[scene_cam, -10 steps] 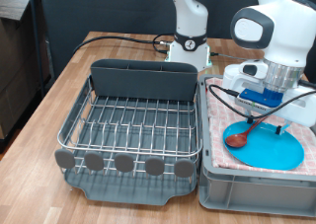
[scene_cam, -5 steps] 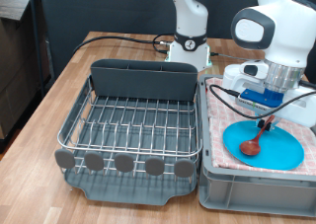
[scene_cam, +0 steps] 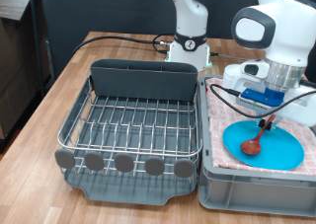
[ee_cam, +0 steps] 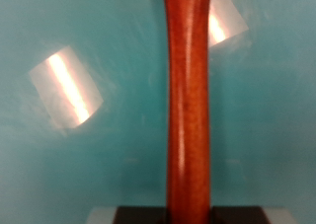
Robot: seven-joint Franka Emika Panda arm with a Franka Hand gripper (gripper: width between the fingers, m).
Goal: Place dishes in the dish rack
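Observation:
My gripper [scene_cam: 267, 113] hangs over the grey crate [scene_cam: 237, 192] at the exterior view's right, shut on the handle of the reddish-brown wooden spoon [scene_cam: 256, 143]. The spoon rests on the round light-blue plate [scene_cam: 284, 150] that lies in the crate. In the wrist view the spoon handle [ee_cam: 188, 106] runs straight up the picture with the plate [ee_cam: 89, 165] behind it. The dish rack [scene_cam: 79, 117] stands to the exterior view's left of the crate with nothing on its wires. The white mug is out of view.
The crate is lined with pink checked cloth [scene_cam: 219, 113]. The rack has a tall grey back compartment [scene_cam: 143, 81] and round grey discs [scene_cam: 123, 163] along its front. A black cable [scene_cam: 118, 38] runs over the wooden table behind the rack, by a second robot base [scene_cam: 188, 46].
Since a second ago my gripper has shut on the handle of the spoon, its bowl moved towards the exterior view's right. My gripper shut within the last half second.

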